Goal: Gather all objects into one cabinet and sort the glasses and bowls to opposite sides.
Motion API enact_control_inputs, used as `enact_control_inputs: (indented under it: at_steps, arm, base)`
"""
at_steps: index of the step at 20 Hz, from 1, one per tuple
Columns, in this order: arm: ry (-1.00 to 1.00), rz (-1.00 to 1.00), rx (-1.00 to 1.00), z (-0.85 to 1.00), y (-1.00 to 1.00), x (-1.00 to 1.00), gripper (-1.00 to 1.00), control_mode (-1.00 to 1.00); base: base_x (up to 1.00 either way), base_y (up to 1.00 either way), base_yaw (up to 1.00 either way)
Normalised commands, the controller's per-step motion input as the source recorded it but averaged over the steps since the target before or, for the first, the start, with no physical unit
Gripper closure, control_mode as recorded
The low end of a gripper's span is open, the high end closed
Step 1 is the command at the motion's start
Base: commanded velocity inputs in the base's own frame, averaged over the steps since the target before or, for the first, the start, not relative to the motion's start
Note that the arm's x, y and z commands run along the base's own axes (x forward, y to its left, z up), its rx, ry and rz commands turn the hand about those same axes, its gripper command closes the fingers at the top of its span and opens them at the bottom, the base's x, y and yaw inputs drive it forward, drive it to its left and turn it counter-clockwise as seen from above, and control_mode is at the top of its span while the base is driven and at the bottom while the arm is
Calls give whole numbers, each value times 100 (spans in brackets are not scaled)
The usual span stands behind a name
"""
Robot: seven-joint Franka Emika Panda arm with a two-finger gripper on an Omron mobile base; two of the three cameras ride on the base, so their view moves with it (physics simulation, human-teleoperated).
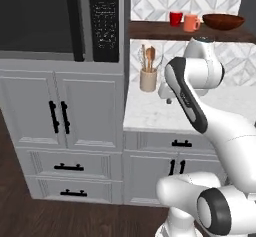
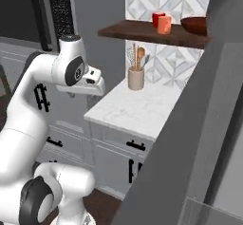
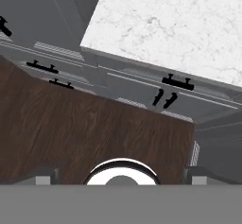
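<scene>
At upper right of the left base view, the shelf (image 1: 160,31) carries, left to right, a red mug (image 1: 175,18), an orange mug (image 1: 191,23) and the bowl (image 1: 223,21). The crock (image 1: 148,79) stands below on the counter (image 1: 150,113). The gripper (image 3: 121,180), low in the hand view, is spread wide, holding nothing.

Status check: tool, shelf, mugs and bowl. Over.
Tool open, empty, above floor. Red mug, orange mug, bowl on shelf. Blue mug unseen. Nothing blocking.
</scene>
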Motion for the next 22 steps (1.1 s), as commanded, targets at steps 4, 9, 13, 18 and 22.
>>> enact_control_inputs:
  at_steps: [4,9,13,18,22]
  arm:
    - [0,0,0,0,0,0,-100,100]
    - [0,0,0,0,0,0,-100,100]
    - [0,0,0,0,0,0,-100,100]
    - [0,0,0,0,0,0,-100,100]
    - [0,0,0,0,0,0,-100,100]
  base:
    - [-8,0,52]
    - [0,4,55]
    - [0,9,56]
    - [0,22,63]
    - [0,25,70]
